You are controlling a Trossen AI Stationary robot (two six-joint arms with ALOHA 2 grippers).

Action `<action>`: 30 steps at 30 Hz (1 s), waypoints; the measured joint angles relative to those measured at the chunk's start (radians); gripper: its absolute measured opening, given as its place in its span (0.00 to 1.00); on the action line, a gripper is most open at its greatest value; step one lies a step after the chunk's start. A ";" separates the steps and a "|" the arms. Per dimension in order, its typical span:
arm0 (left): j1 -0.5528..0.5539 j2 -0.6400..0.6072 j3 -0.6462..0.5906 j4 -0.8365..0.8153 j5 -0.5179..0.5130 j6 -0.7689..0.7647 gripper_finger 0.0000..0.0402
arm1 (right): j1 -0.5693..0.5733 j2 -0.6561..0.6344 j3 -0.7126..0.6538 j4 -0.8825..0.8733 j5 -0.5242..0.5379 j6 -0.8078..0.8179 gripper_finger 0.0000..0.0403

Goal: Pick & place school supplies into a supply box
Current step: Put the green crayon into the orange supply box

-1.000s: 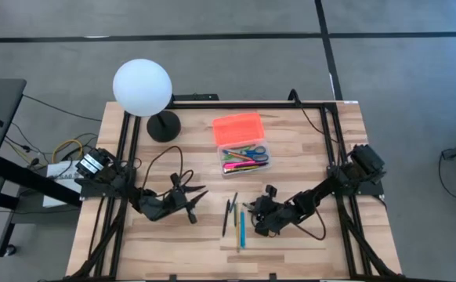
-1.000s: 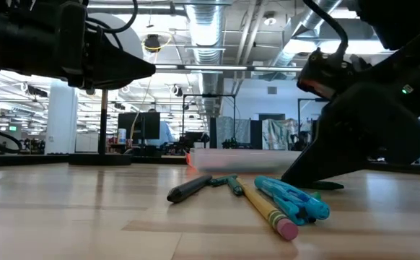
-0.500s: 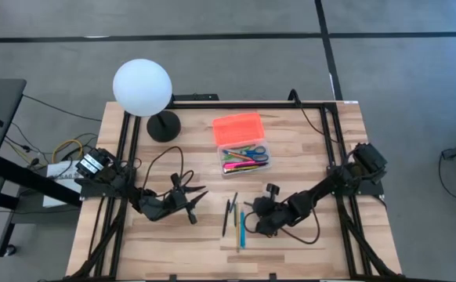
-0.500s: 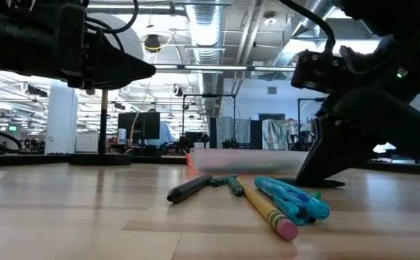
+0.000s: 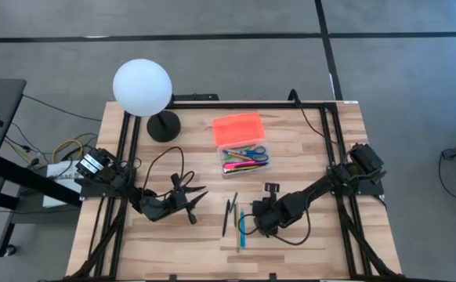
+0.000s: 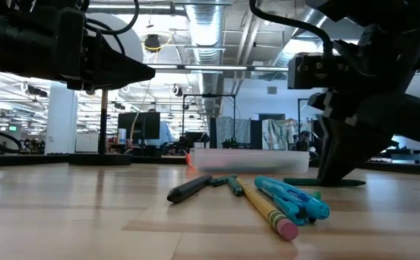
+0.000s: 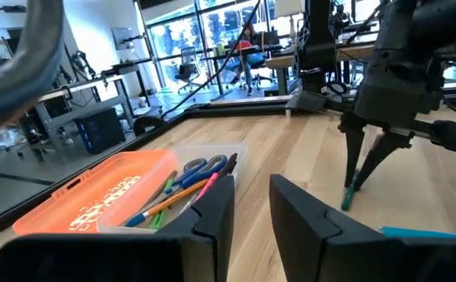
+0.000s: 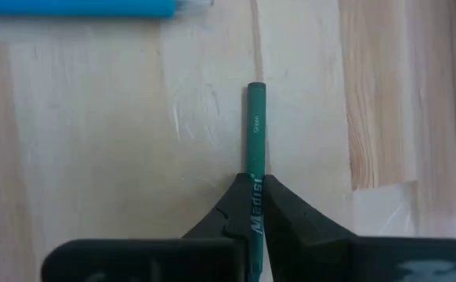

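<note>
Nearest on the worktop (image 6: pixel 66 217) lie a yellow pencil (image 6: pixel 266 207) with a pink eraser, a blue marker (image 6: pixel 291 198) and a black pen (image 6: pixel 189 188), close together. Just behind them the right hand (image 8: pixel 253 205) is clenched on a green pencil (image 8: pixel 255 133) lying flat on the wood. The left hand (image 7: pixel 251 211) hovers well apart, its fingers a little apart and grasping nothing. Farther back stands the clear box (image 5: pixel 244 159), holding scissors (image 5: pixel 251 151) and pens, with the orange lid (image 5: pixel 238 128) just beyond it.
</note>
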 joint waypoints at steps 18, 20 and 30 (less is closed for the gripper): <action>0.000 0.001 0.000 -0.019 0.000 0.008 0.19 | -0.002 0.000 0.002 0.008 0.034 -0.268 0.00; 0.000 0.001 0.000 -0.020 0.000 0.008 0.19 | -0.002 0.000 0.002 0.008 0.040 -0.270 0.00; 0.000 0.001 0.000 -0.020 -0.001 0.009 0.19 | -0.021 0.002 0.092 -0.170 0.166 -0.320 0.00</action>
